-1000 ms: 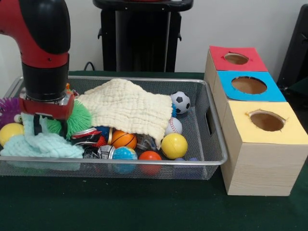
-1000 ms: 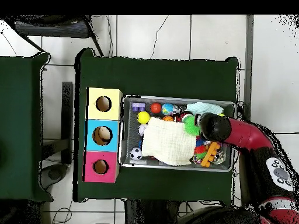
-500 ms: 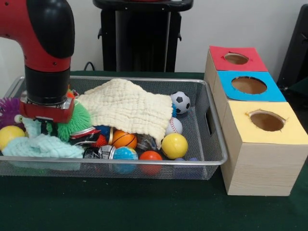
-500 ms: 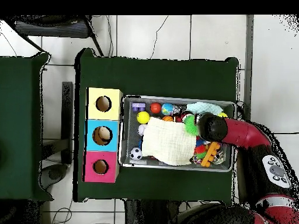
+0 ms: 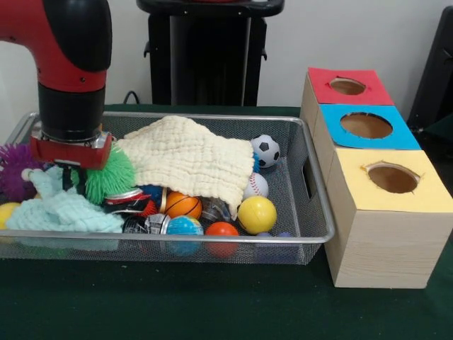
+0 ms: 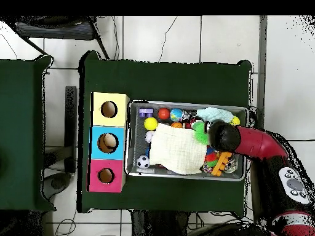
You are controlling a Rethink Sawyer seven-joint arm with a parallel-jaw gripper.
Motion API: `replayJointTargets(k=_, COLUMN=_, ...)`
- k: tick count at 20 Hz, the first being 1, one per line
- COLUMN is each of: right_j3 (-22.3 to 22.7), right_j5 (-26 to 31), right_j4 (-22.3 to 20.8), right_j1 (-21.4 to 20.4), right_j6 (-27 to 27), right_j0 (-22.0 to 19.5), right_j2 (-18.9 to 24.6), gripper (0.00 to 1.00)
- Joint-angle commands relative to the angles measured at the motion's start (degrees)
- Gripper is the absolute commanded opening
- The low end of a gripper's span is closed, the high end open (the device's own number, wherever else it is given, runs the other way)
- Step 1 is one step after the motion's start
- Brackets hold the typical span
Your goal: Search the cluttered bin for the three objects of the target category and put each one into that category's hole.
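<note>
1. Gripper (image 5: 69, 178) sits low at the left end of the wire mesh bin (image 5: 320, 212), its fingers buried among the clutter; they are closed, but whether they hold anything cannot be told.
2. Around it lie the mint-green knitted cloth (image 5: 65, 214), a green spiky ball (image 5: 112, 176) touching its right side, and a purple spiky ball (image 5: 15, 170) to its left.
3. A cream quilted cloth (image 5: 187, 159) drapes over the middle of the bin.
4. Balls show along the front and right of the cloth: a mini basketball (image 5: 182, 205), a globe ball (image 5: 183, 226), an orange ball (image 5: 221, 229), a yellow ball (image 5: 256, 214), a baseball (image 5: 255, 185) and a soccer ball (image 5: 265, 150).
5. Right of the bin stands a wooden box with three holes, topped red (image 5: 347, 86), blue (image 5: 366, 125) and yellow (image 5: 393, 178).
</note>
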Motion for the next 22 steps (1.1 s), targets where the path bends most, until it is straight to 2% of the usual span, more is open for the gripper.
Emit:
replayJointTargets(k=1, right_j3=13.7, right_j5=3.3, right_j4=3.9, right_j1=-8.8, right_j6=2.2, right_j0=-2.1, right_j2=7.4, gripper=0.0)
replayJointTargets(k=4, right_j3=18.6, right_j5=4.3, right_j4=6.3, right_j1=-14.1, right_j6=2.8, right_j0=-2.5, right_j2=8.9, gripper=0.0)
replayJointTargets(k=6, right_j3=20.1, right_j5=5.3, right_j4=7.6, right_j1=-15.7, right_j6=3.3, right_j0=-2.4, right_j2=9.4, gripper=0.0)
replayJointTargets(k=17, right_j3=27.7, right_j5=6.0, right_j4=12.9, right_j1=-20.9, right_j6=5.1, right_j0=-2.3, right_j2=9.9, gripper=0.0)
replayJointTargets(k=22, right_j3=30.4, right_j5=4.6, right_j4=15.2, right_j1=-22.6, right_j6=6.5, right_j0=-1.7, right_j2=10.2, gripper=0.0)
